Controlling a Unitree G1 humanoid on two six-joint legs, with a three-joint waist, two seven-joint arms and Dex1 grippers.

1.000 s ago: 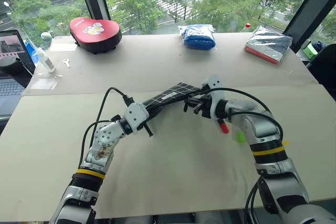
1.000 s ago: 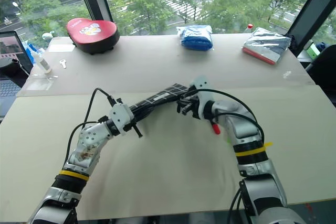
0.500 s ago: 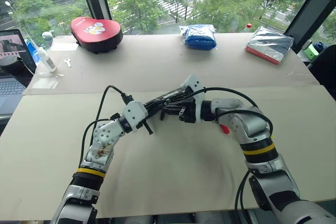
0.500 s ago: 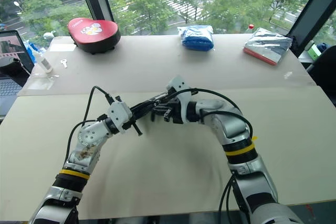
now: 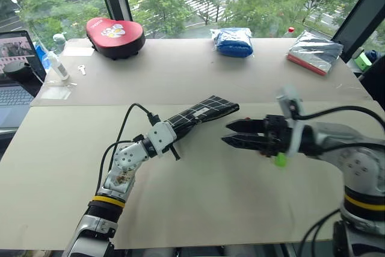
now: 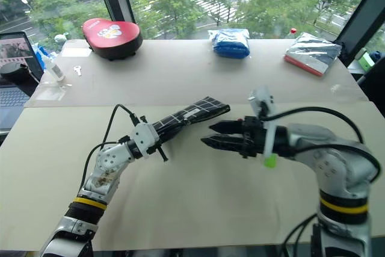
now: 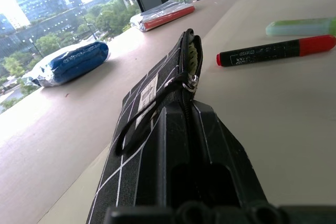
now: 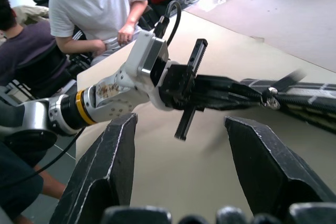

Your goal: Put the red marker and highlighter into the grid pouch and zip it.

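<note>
My left gripper is clamped shut on the near end of the pouch, holding it propped off the table with its far end toward the middle. In the left wrist view the pouch mouth is part open at the far end, zipper pull hanging by the gap, strap looped back along the fabric. So the pouch is held ready for loading, nothing in it as far as I can see

Right of that, my right gripper hangs above the table just off the pouch's far end, jaws apart and empty, pointing back at the left gripper. The right wrist view shows both fingers spread with nothing between them

Marker lies flat on the table right of the pouch, red end away from it, and the highlighter lies just beyond it, near parallel, both apart from the pouch. In the head views the highlighter shows as a green bit under my right wrist

Step in hand, as I judge it: fetching the first pen. Next the right gripper needs to swing down to the marker, close across its barrel, then feed it end-first into the open mouth while the left keeps the pouch steady. Zip comes last
</note>
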